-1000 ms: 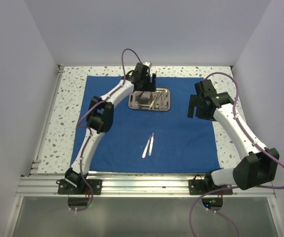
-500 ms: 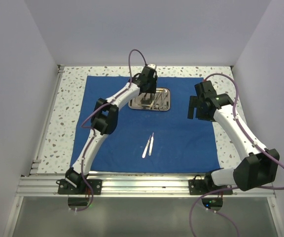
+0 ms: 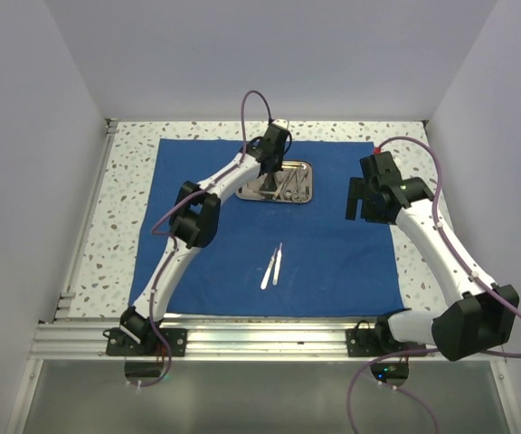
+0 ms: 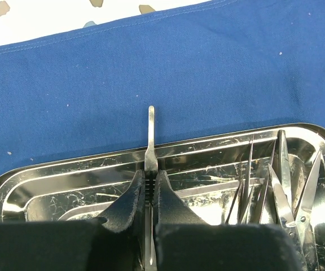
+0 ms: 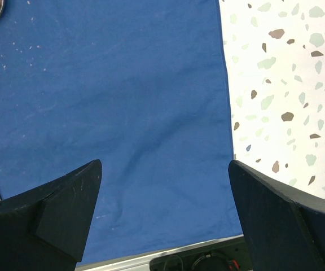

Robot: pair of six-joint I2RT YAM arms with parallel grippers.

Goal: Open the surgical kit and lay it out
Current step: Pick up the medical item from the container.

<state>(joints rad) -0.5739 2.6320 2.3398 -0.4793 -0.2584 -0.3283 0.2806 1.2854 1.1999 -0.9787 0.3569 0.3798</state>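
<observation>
The royal-blue cloth (image 3: pixel 333 244) lies spread flat on the table. The steel tray (image 3: pixel 307 195) sits on its far middle part. My left gripper (image 4: pixel 150 173) is down inside the tray (image 4: pixel 49 173), shut on thin silver tweezers (image 4: pixel 150 130) whose flat end sticks out over the tray's far rim. Scissors and forceps (image 4: pixel 281 180) lie crossed in the tray's right half. Two more slim silver instruments (image 3: pixel 272 267) lie side by side on the cloth's middle. My right gripper (image 5: pixel 165 164) hangs open over the cloth's right part (image 5: pixel 123 101), holding nothing.
Speckled white tabletop (image 5: pixel 286 84) shows to the right of the cloth's edge and around it (image 3: pixel 120 208). White walls close in the sides and back. A metal rail (image 3: pixel 269 336) runs along the near edge.
My left gripper turned a little over the tray and shut on the tweezers. The right arm shifted only slightly.
</observation>
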